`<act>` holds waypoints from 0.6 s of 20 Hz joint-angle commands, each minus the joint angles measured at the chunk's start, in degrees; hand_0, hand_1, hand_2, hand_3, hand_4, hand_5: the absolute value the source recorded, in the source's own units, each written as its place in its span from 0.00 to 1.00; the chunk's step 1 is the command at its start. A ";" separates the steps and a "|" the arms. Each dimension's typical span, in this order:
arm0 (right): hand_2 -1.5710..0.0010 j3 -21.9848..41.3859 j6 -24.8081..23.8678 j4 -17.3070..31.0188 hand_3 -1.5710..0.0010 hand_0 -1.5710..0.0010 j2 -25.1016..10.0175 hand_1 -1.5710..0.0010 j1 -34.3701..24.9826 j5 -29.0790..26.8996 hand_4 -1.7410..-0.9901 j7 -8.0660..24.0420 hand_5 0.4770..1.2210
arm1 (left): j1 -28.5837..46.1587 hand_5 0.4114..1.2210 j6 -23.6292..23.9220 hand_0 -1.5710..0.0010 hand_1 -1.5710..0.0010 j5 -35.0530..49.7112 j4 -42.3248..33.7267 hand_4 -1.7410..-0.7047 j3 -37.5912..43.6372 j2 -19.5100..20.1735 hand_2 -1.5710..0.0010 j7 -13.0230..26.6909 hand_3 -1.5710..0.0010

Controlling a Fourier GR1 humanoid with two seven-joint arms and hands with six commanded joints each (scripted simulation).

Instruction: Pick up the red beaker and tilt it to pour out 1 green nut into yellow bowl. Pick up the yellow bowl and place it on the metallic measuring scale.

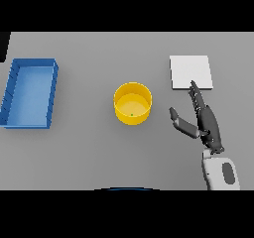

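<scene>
The yellow bowl [132,103] stands upright at frame centre on the desk [89,152], to the left of my right hand [206,123] and clear of it, with a green speck (apparently the nut) inside. My right hand is released, fingers straight, thumb spread toward the bowl. The measuring scale [191,71] lies at upper right, just beyond my fingertips, so this hand is the nearer one for the lift.

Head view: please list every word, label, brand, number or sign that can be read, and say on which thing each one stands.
None: no text, number or sign can be read in this view.
Yellow bowl: plain; only a small green speck inside.
Blue tray: plain.
Scale: plain light plate, no display or digits visible.
Right robot hand: no marking.
</scene>
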 commanded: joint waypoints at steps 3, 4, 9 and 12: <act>1.00 0.38 -0.20 -0.28 1.00 1.00 -0.11 1.00 -0.23 0.62 0.59 0.20 0.23 | 4.00 1.00 4.17 0.00 0.00 5.85 0.40 0.02 6.60 2.65 0.00 3.43 0.09; 1.00 0.53 -0.03 -0.08 1.00 1.00 0.05 1.00 0.02 0.51 0.60 0.02 0.23 | 5.93 1.00 5.61 0.00 0.00 7.09 0.13 0.02 7.81 3.06 0.00 4.93 0.11; 1.00 0.50 0.26 1.12 1.00 1.00 0.57 1.00 -0.81 -0.12 0.62 0.90 0.24 | 16.45 1.00 10.12 0.00 0.00 13.35 -1.64 0.01 13.10 4.65 0.00 11.14 0.05; 1.00 0.47 0.17 0.89 1.00 1.00 0.06 1.00 -0.70 0.28 0.58 0.43 0.26 | 23.25 1.00 12.42 0.00 0.00 17.73 -4.01 0.00 16.06 3.60 0.00 15.19 0.07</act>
